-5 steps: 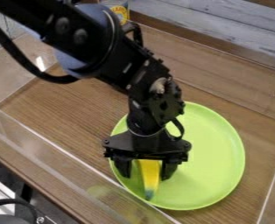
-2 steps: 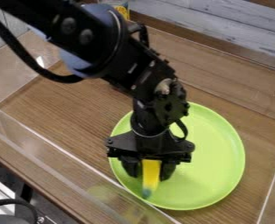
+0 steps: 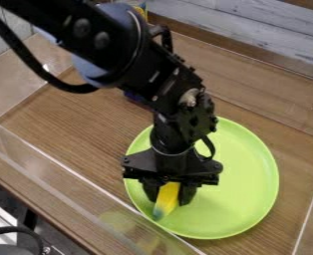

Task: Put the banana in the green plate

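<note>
The small yellow banana (image 3: 166, 200) lies on the near-left part of the lime-green plate (image 3: 246, 164), its lower end pointing toward the plate's front rim. My black gripper (image 3: 168, 189) points straight down over it, shut on the banana with a finger on each side. The arm hides the banana's upper end and the plate's left back part.
The plate rests on a wooden tabletop (image 3: 66, 139). A clear plastic wall (image 3: 40, 169) runs along the front left. A blue block (image 3: 90, 66) shows behind the arm, with a small yellow object (image 3: 136, 13) at the back. A pale wall panel (image 3: 272, 40) runs along the far right.
The fingers have drawn in against the banana, and less of it shows below them. The arm has stayed in place over the plate.
</note>
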Motion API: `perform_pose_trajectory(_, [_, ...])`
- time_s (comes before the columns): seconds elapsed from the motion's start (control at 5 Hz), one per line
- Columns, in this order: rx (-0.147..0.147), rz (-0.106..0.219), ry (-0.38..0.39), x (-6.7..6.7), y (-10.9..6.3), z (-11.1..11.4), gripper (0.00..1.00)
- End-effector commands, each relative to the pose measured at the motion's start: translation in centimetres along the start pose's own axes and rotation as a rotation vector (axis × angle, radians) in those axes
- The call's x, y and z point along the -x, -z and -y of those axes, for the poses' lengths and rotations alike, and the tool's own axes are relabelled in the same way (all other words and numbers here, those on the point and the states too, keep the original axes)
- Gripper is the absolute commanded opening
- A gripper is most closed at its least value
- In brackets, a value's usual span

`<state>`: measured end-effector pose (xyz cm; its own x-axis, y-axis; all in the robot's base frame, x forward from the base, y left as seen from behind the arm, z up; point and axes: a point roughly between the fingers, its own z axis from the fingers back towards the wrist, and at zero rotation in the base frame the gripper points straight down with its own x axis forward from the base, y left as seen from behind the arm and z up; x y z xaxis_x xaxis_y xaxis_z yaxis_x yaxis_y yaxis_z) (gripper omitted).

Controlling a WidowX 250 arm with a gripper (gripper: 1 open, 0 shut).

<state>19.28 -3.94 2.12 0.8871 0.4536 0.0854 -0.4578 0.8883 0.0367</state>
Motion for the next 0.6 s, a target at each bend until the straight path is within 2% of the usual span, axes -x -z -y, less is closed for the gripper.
perform_pose_trajectory(0.0, [0.010, 0.018, 0.017, -0.32, -0.78, 0.46, 0.00])
perform_pose_trajectory(0.4, [0.006, 0.021, 0.029, -0.47, -1.41, 0.73, 0.00])
